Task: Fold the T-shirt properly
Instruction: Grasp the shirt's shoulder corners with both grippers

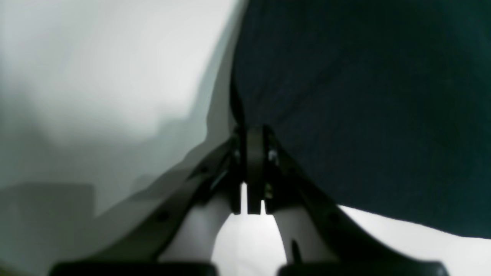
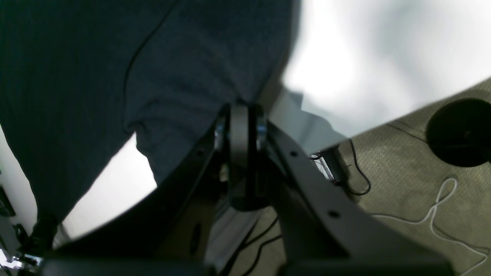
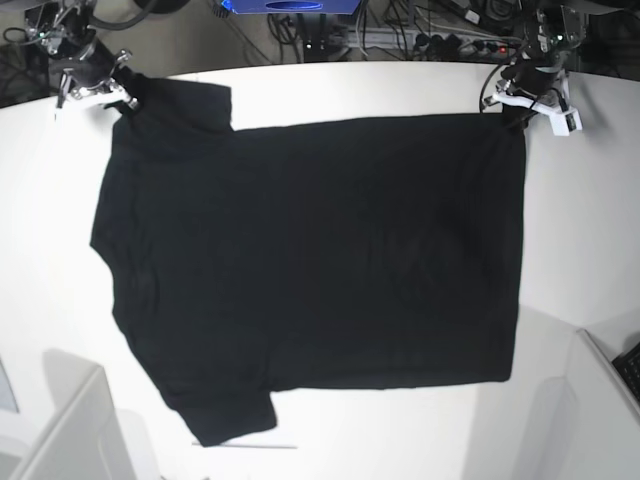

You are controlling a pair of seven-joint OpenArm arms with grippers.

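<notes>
The black T-shirt (image 3: 310, 270) lies spread on the white table (image 3: 300, 90), plain side up, no print showing. My left gripper (image 3: 515, 112) is shut on the shirt's far right corner; in the left wrist view the closed fingertips (image 1: 253, 130) pinch the dark cloth (image 1: 364, 96). My right gripper (image 3: 118, 95) is shut on the far left sleeve area; in the right wrist view the closed tips (image 2: 239, 111) pinch the cloth (image 2: 96, 76). The near sleeve (image 3: 235, 415) lies flat at the front.
The table's far edge runs just behind both grippers. Beyond it are carpet with cables (image 2: 422, 184), a black round base (image 2: 460, 132) and a blue box (image 3: 290, 5). White panels stand at front left (image 3: 70, 430) and front right (image 3: 600, 400).
</notes>
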